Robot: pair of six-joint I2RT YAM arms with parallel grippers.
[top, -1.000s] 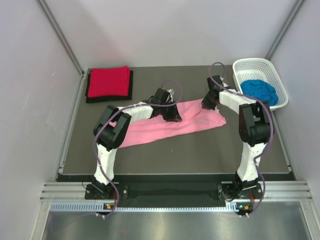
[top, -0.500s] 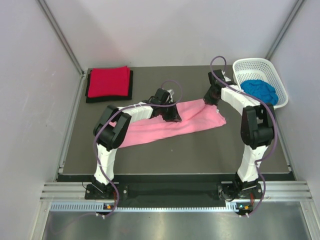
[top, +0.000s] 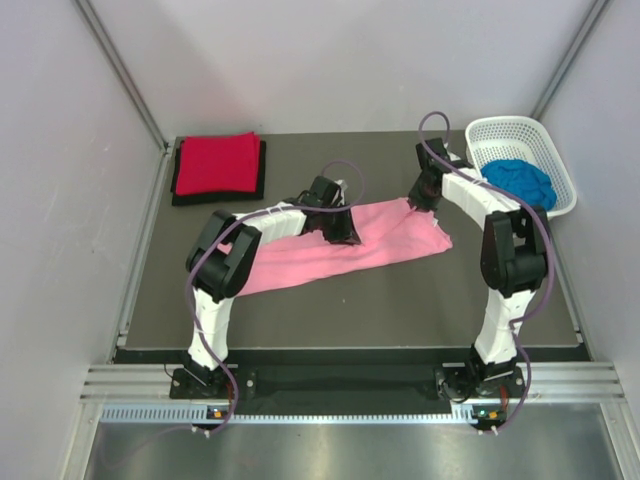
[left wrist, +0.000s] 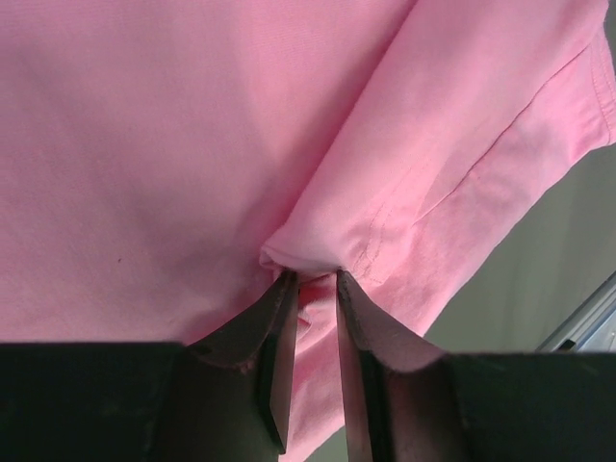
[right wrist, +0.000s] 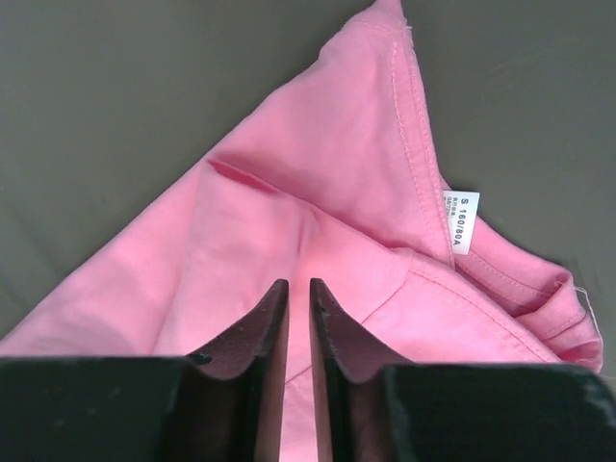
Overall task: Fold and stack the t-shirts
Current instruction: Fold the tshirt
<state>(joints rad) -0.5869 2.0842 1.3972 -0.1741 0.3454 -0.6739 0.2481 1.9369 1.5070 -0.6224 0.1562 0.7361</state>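
Two end effectors meet the pink t-shirt, which lies stretched across the counter. The left end effector is clenched on a pinched fold near its middle. The right end effector hovers over the end with the size label, jaws a slit apart, grasping nothing. A folded red t-shirt lies on a black t-shirt at the far left corner.

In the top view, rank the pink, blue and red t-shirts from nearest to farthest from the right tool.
1. pink t-shirt: mid-table, directly under the right tool.
2. blue t-shirt: in the basket, far right corner.
3. red t-shirt: far left corner, on top of the black t-shirt.
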